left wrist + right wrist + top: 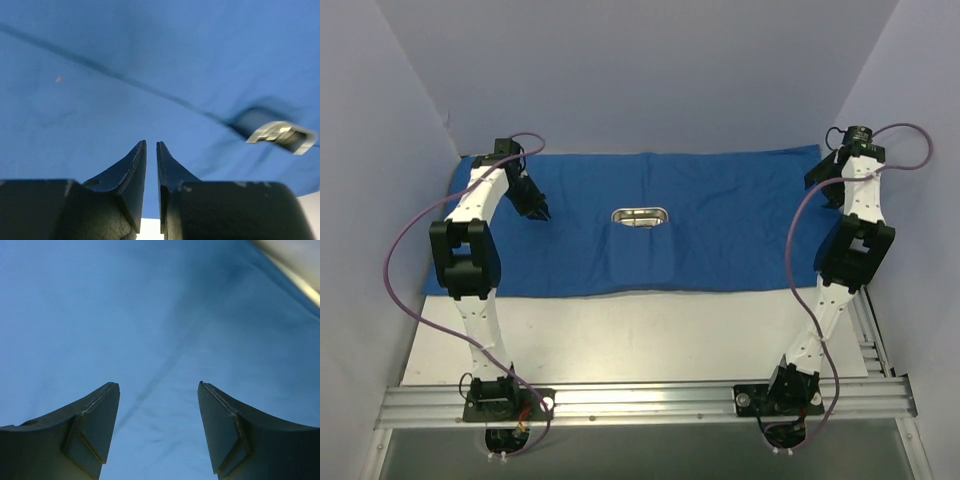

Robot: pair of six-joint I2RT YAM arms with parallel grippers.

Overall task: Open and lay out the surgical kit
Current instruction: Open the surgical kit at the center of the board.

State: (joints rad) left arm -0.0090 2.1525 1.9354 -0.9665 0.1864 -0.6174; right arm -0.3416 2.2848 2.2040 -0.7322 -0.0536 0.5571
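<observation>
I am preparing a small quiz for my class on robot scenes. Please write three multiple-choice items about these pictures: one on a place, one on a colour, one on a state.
1. Where does the steel tray lie?
A. near the middle of the cloth
B. at the cloth's far left corner
C. off the cloth

2. What colour is the cloth?
A. white
B. green
C. royal blue

3. How do the fingers of the right gripper stand?
A. shut on the cloth
B. open, with nothing between them
C. shut on the tray

Answers:
1 A: the top view shows the tray about central on the cloth.
2 C: every view shows blue fabric.
3 B: the right wrist view shows a wide gap between the fingers, with only cloth beyond it.
</observation>
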